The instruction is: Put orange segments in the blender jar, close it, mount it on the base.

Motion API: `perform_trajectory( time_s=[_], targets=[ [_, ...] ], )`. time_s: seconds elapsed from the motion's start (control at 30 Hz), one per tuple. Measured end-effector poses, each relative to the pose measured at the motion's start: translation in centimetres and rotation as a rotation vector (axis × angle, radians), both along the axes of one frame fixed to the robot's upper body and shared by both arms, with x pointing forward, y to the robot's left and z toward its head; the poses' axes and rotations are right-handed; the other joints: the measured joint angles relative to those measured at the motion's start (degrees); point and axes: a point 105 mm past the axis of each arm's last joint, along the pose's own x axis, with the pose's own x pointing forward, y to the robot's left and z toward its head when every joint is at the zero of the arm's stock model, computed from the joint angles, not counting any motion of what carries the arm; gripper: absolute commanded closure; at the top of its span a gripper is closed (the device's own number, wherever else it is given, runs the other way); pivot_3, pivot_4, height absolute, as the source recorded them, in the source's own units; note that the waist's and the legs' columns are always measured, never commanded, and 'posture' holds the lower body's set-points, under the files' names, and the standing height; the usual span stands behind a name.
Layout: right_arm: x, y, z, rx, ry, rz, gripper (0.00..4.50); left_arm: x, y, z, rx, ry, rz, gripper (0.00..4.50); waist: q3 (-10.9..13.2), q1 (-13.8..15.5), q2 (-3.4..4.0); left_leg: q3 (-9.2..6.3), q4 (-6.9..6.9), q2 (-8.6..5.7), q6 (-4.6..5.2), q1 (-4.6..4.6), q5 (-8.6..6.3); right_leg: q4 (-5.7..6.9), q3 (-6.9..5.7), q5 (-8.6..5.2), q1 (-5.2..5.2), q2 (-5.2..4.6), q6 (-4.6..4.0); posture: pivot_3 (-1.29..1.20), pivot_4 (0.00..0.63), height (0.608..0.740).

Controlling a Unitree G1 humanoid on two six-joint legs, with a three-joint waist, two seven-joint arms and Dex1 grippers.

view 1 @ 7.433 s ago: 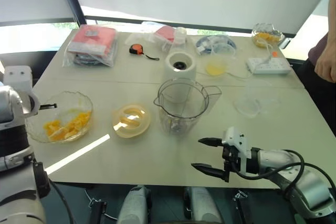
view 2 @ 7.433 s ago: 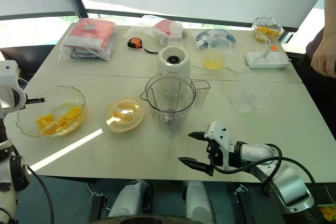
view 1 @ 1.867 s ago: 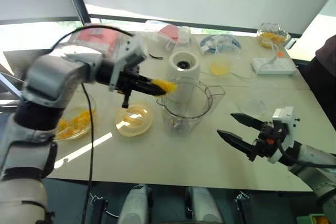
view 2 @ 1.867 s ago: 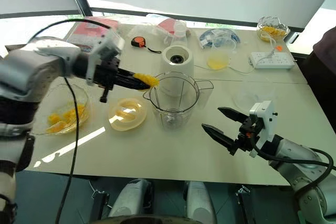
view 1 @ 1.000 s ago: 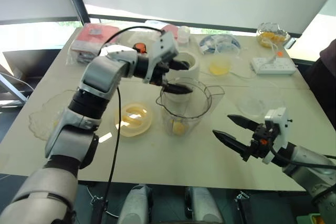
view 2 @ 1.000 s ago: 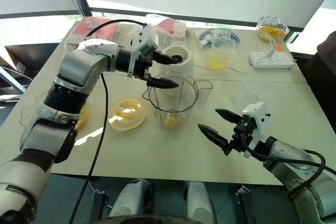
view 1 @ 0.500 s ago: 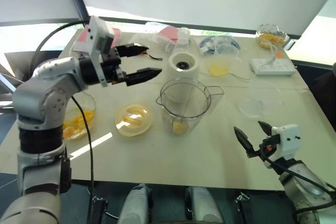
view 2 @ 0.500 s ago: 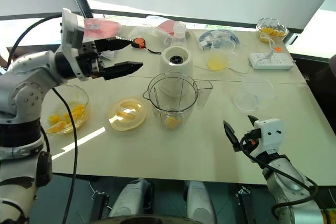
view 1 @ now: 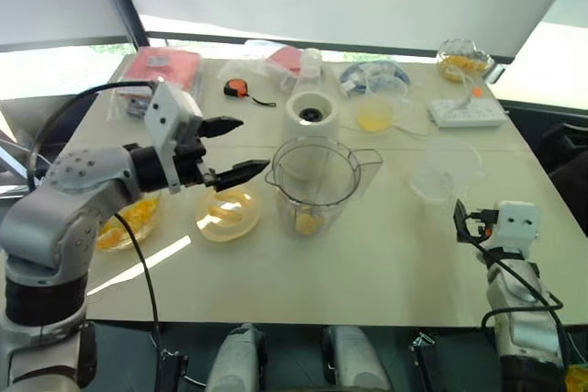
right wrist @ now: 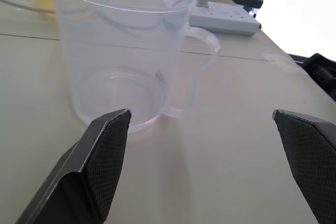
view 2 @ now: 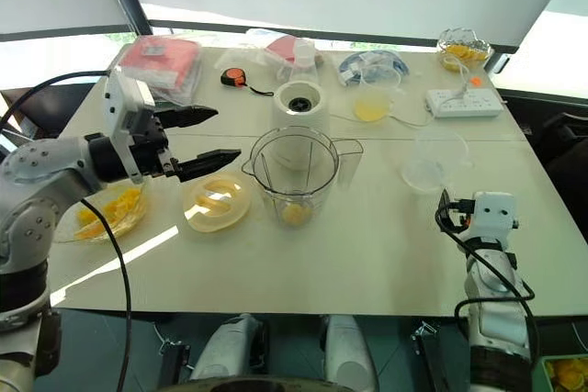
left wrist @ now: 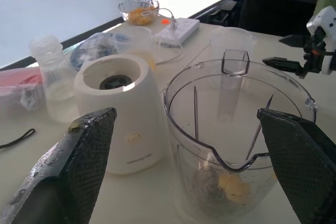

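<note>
Since the left gripper (open, empty) has moved away, one orange segment lies inside the blender jar.

base behind blender jar

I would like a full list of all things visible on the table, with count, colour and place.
blender jar: one, clear, table centre
orange segment: one, yellow-orange, jar bottom
base: one, white, behind jar
lid: one, pale yellow, left of jar
bowl of segments: one, clear, left edge
empty cup: one, clear, right of jar
power strip: one, white, far right
tape measure: one, orange-black, far side
left gripper: open, left of jar
right gripper: open, right edge
</note>
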Motion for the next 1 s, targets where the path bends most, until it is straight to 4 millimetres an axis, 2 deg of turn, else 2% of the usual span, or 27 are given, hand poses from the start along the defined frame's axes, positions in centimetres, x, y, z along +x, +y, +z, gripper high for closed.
perform_trajectory(
  time_s=[0.07,0.27,0.6,1.0],
  targets=[
    [0.8,-1.0,0.3,-0.024,-0.01,-0.023,0.0,-0.3,-0.1,0.1,-0.009,-0.005,0.013,0.03,0.01,0.02,0.01,0.0,0.0,-0.01,0.0,0.01,0.0,0.01,0.02,0.0,0.0,0.0,0.0,0.0,0.15,0.74],
    [2.4,-1.3,0.6,-0.027,-0.042,-0.014,0.0,-0.5,-0.4,0.6,-0.04,-0.024,0.04,0.03,0.0,0.13,0.03,-0.03,0.0,-0.01,0.0,0.02,0.0,0.01,0.02,0.01,0.03,0.04,0.01,0.0,0.15,0.74],
    [3.0,-2.9,0.4,-0.061,-0.032,-0.043,0.0,-0.2,-0.2,0.7,-0.049,-0.03,0.075,0.03,0.0,0.02,0.03,0.0,0.01,-0.03,0.0,0.02,0.0,0.0,0.07,0.01,0.03,0.04,0.01,0.0,0.15,0.74],
    [5.1,-2.3,-0.6,-0.023,-0.006,-0.015,0.0,0.1,-0.7,0.5,-0.044,-0.03,0.077,0.03,0.0,-0.25,0.03,0.02,0.01,-0.03,0.0,0.02,0.0,-0.02,0.11,0.01,0.03,0.04,0.01,0.0,0.15,0.74]
  ],
)
